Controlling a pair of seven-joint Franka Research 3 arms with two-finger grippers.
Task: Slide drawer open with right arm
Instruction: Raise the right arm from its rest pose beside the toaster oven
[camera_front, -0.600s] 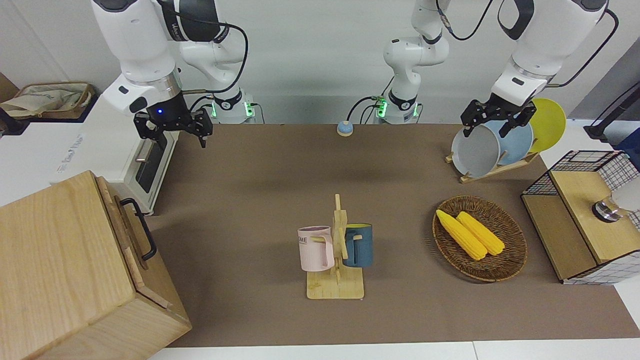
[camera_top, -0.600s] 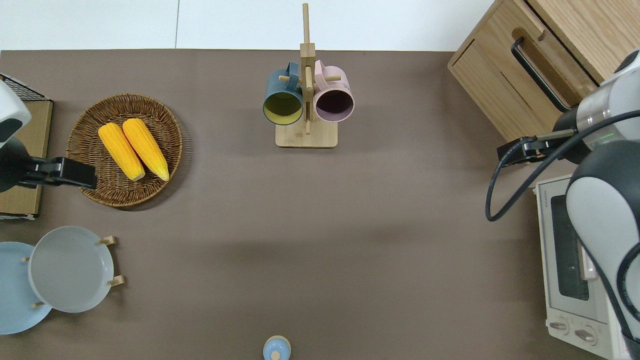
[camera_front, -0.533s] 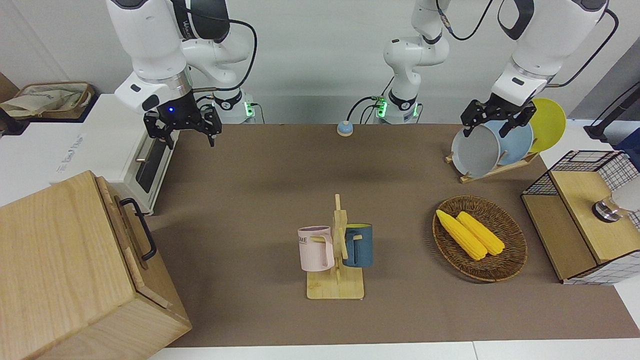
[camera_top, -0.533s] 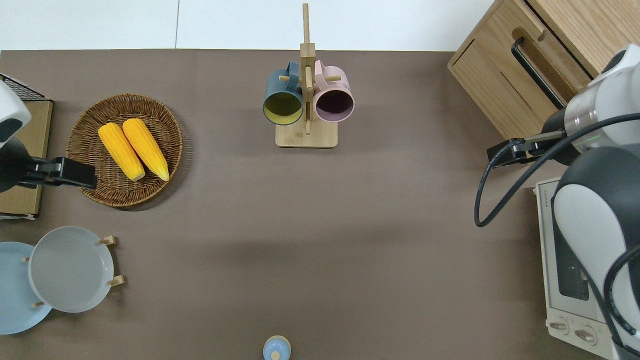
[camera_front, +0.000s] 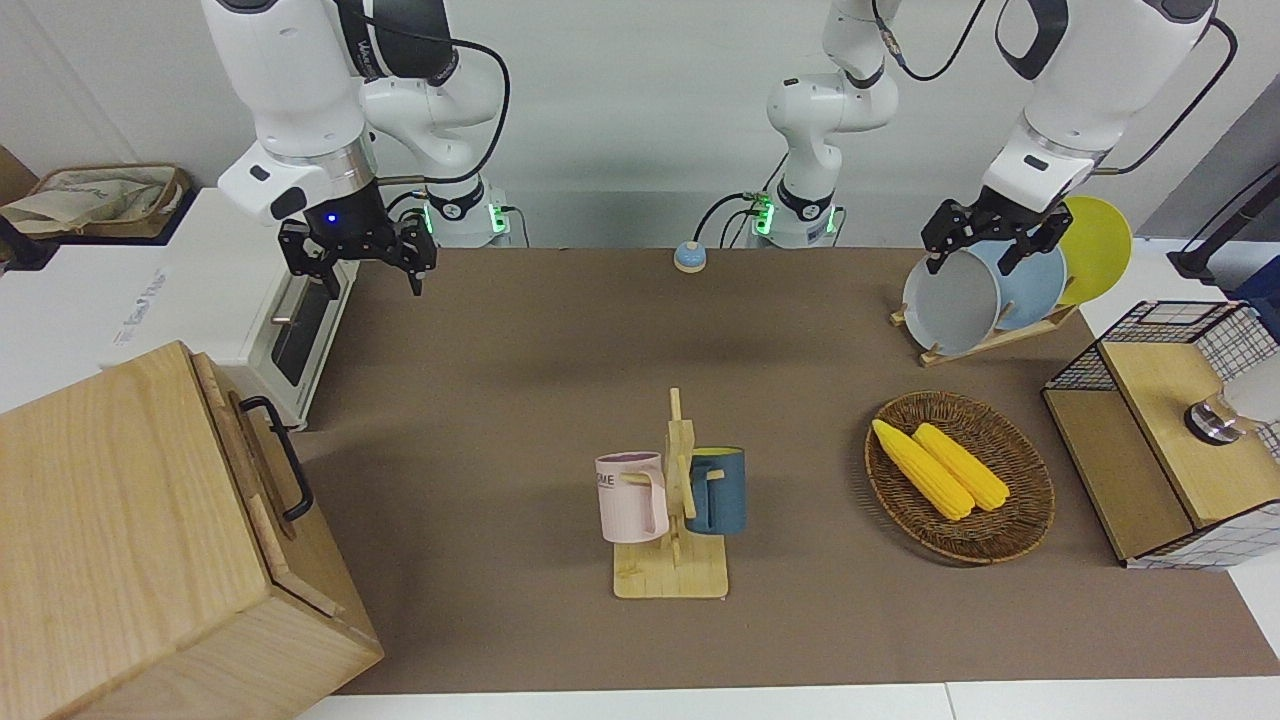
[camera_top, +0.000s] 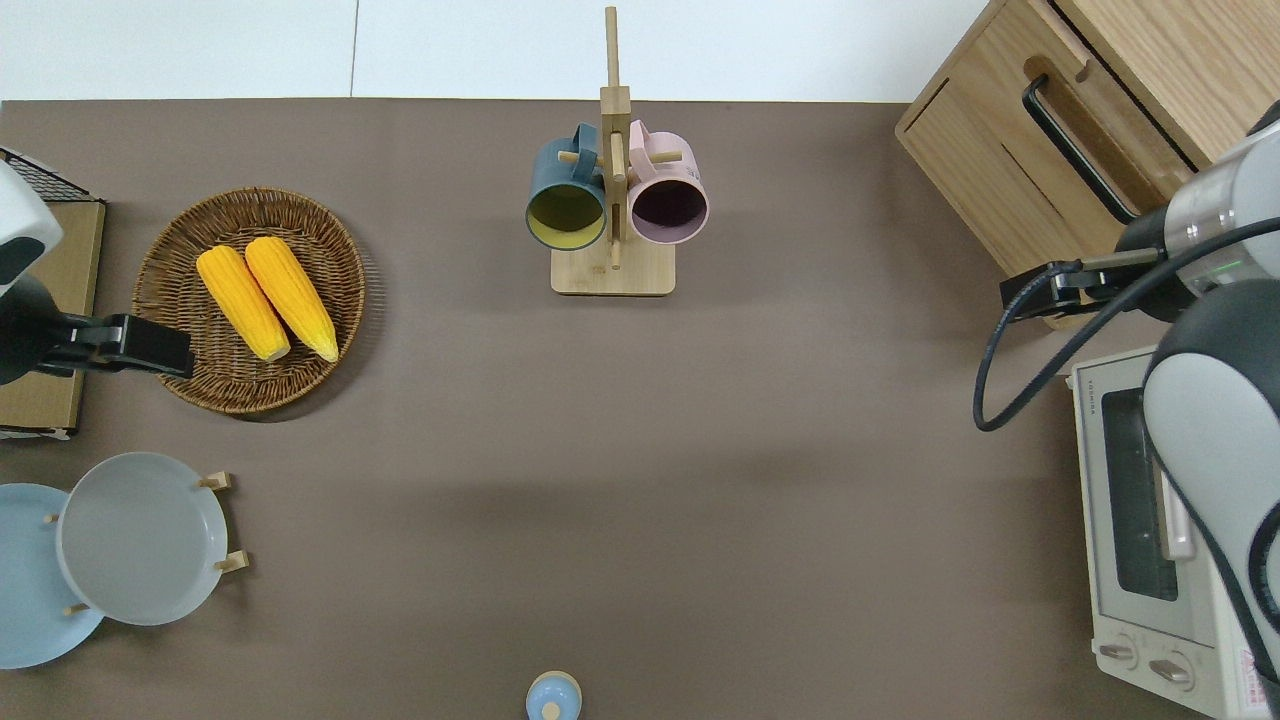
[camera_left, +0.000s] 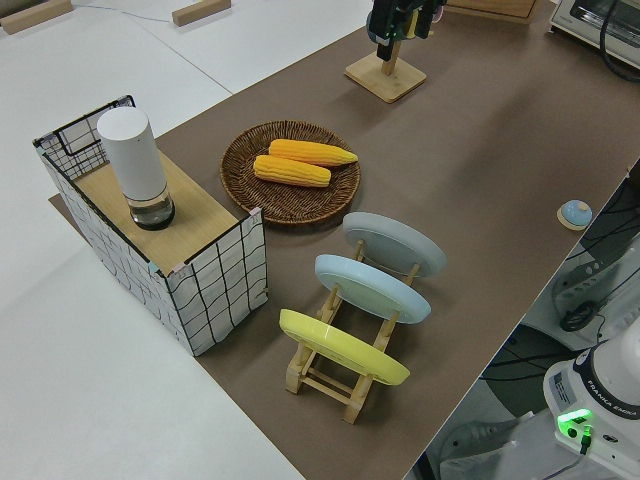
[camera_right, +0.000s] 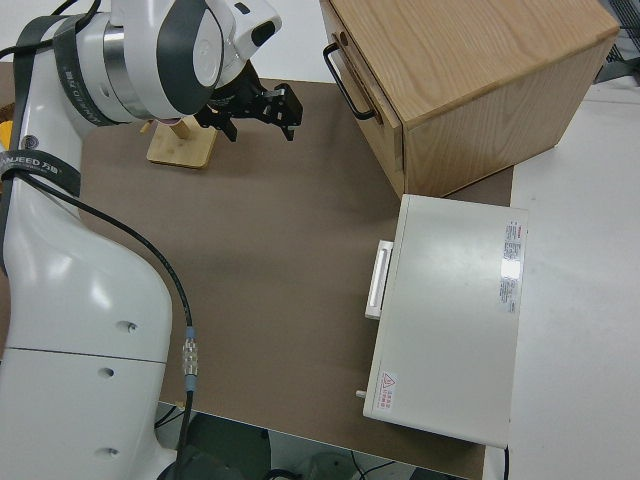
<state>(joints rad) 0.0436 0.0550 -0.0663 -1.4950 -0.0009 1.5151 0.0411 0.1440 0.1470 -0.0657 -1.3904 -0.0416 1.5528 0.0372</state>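
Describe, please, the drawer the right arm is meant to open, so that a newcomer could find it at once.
Start at the big pale-wood cabinet at the right arm's end of the table, farther from the robots than the white toaster oven. The drawer is the wide shallow panel near its top. Its black loop handle sets it apart from the oven's steel bar handle.

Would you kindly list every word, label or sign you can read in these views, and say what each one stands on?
"FRANKA EMIKA": on an arm base, in the left side view.
"ME": end of a cut-off word on the pink mug.
Red triangle warning sign: on the toaster oven top; its text is too small to read.
Grey logo on the oven top, front view: blurred, unreadable.
Lettering on the right arm: not legible.
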